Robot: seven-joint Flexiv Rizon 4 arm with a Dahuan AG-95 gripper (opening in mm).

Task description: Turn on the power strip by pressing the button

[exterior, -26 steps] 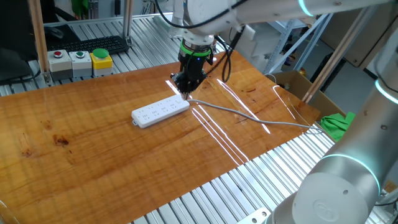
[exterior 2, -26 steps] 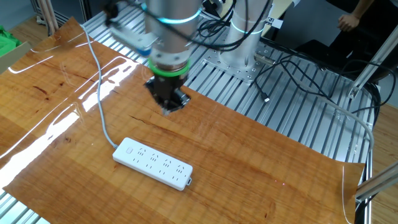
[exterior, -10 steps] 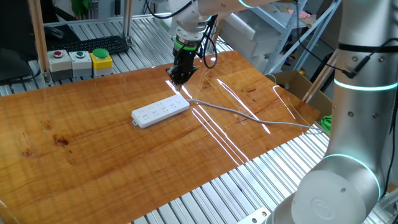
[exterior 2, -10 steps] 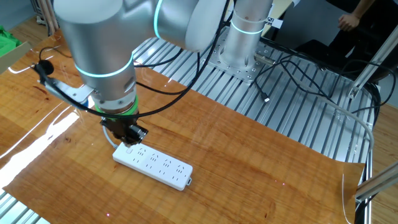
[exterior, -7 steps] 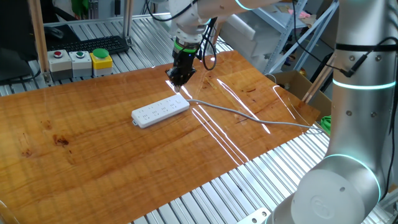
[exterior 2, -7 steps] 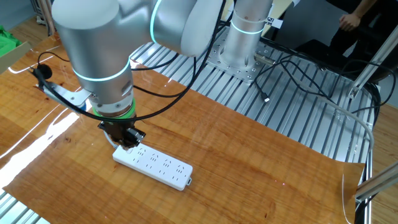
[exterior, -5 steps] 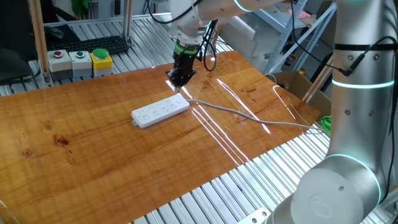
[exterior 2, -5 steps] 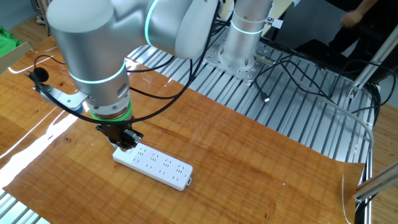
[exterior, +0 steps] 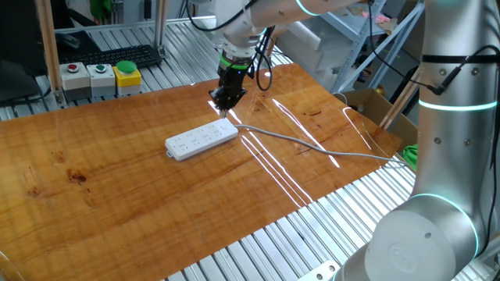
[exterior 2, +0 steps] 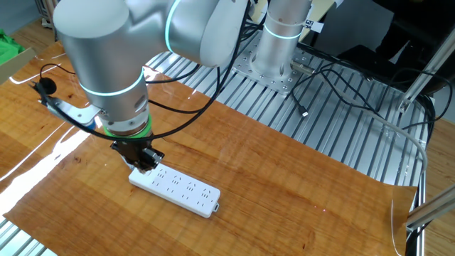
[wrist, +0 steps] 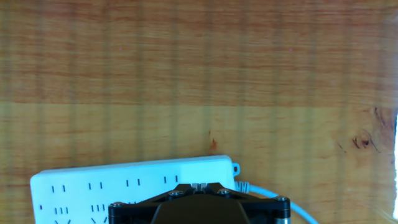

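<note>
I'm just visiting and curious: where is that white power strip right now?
The power strip lies flat on the wooden table, near the middle in one fixed view, with the gripper right above its cable end.

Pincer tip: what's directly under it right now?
The cable end of the power strip sits under the pincer. The button is covered by the pincer in every view, so contact can't be confirmed.

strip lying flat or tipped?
Flat. The power strip lies socket-side up on the table; the claw is over its cable end.
</note>
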